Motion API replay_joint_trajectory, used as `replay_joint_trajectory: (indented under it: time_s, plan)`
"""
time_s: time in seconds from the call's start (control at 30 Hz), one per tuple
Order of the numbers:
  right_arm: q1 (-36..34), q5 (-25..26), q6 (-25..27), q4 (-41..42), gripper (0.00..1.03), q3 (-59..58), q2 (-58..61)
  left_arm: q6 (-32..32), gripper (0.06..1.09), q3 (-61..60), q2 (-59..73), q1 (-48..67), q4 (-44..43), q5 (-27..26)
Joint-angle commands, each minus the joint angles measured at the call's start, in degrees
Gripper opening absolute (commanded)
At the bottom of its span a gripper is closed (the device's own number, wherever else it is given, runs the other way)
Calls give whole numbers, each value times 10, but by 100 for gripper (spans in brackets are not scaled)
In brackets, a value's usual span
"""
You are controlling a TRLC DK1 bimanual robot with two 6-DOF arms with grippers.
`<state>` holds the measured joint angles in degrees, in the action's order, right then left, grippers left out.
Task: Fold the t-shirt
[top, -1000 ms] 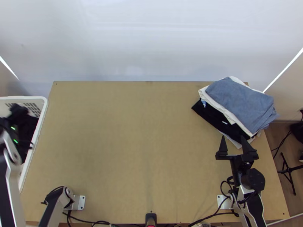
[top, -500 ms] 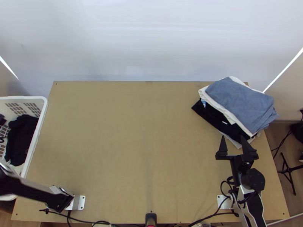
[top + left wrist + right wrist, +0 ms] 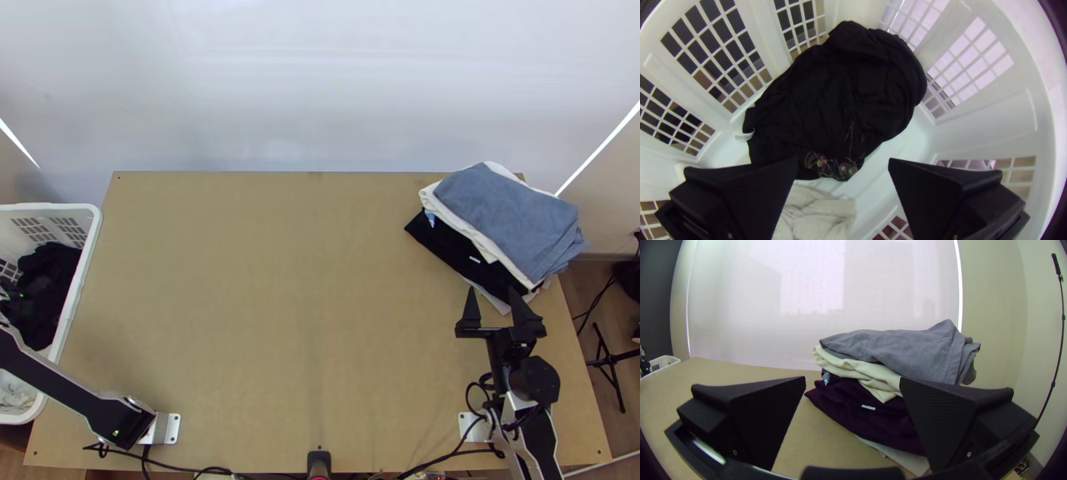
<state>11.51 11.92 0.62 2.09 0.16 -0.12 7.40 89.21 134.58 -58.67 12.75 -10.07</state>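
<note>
At the left edge of the table: white basket with slotted walls. Contains black garment, bunched against the far walls, pale label at one edge, probably the t-shirt of the task. Cannot confirm garment type from its crumpled shape. Contains also pale cloth, loose and wrinkled, on the basket floor next to the black one. Inside or just above the basket: left gripper, fingers spread wide, nothing pinched. Cannot tell whether in contact with the black cloth. Stage, as judged: pickup not yet done; folding not begun on this item. Left to do: grip, lift out, lay flat on the table, fold, add to the pile. Toward the right, near side of the pile: right gripper, fingers apart, no cloth between. Beyond, at far right: stack of folded clothes, resting directly on the table, no container. Listed top down: blue-grey cloth, cream cloth, dark garment, pale layer at the bottom. Roughly folded, edges uneven. Count as finished work, by inference.
</note>
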Motion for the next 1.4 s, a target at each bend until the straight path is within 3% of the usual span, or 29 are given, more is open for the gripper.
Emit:
replay_joint_trajectory:
  time_s: [0.0,0.23,0.47,0.9,0.93,0.97,1.0,1.03,1.2,1.37]
  plan:
    - [0,-1,0,0,98,0,0,53,104,29,98,-3,-68,18]
    - [0,-1,0,0,98,0,0,83,104,83,151,-4,-53,20]
    - [0,-1,0,0,98,0,0,70,104,215,227,-7,80,22]
    - [0,-1,0,0,98,0,0,71,103,273,286,-7,96,35]
    - [0,-1,0,0,98,0,0,71,97,273,287,-7,97,35]
    - [0,-1,0,0,98,0,0,70,81,274,286,-7,94,36]
    - [0,-1,0,0,98,0,0,63,50,275,285,-8,80,45]
    - [0,-1,0,0,98,0,0,57,9,280,285,-10,67,49]
    - [0,-1,0,0,98,0,0,24,9,289,213,-21,128,38]
    - [0,-1,0,0,98,0,1,-31,9,290,9,-47,250,-72]
